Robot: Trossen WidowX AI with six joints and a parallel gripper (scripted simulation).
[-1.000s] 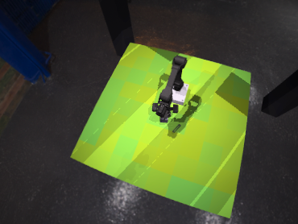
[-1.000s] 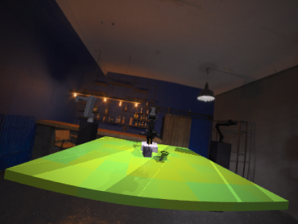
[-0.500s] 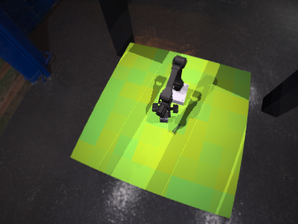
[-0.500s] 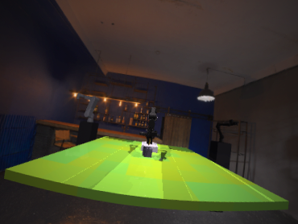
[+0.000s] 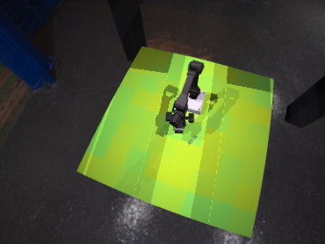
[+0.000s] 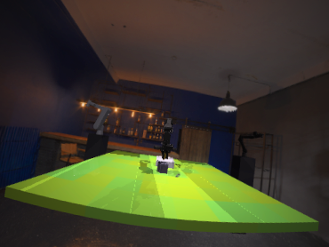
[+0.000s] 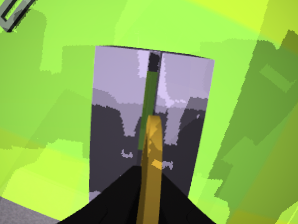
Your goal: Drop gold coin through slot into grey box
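The gripper [image 5: 177, 123] [image 6: 164, 157] [image 7: 151, 182] is shut on the gold coin [image 7: 152, 145], which shows nearly edge-on in the wrist view, pointing down at the box. The grey box [image 5: 178, 131] [image 6: 163, 167] [image 7: 117, 75] is under the gripper. Its lid slot [image 7: 149, 95] runs nearly in line with the coin. The coin's far end overlaps the near part of the slot in the wrist view, a little to its right. The gap between coin and lid cannot be told. The holder [image 5: 192, 139] [image 6: 177, 175] [image 7: 6, 24] lies apart from the box.
The arm's pale base plate [image 5: 198, 104] is behind the box. The patterned green-yellow table [image 5: 176, 175] [image 6: 111, 195] carries patchy shadows. Dark pillars [image 5: 128, 32] stand off the table.
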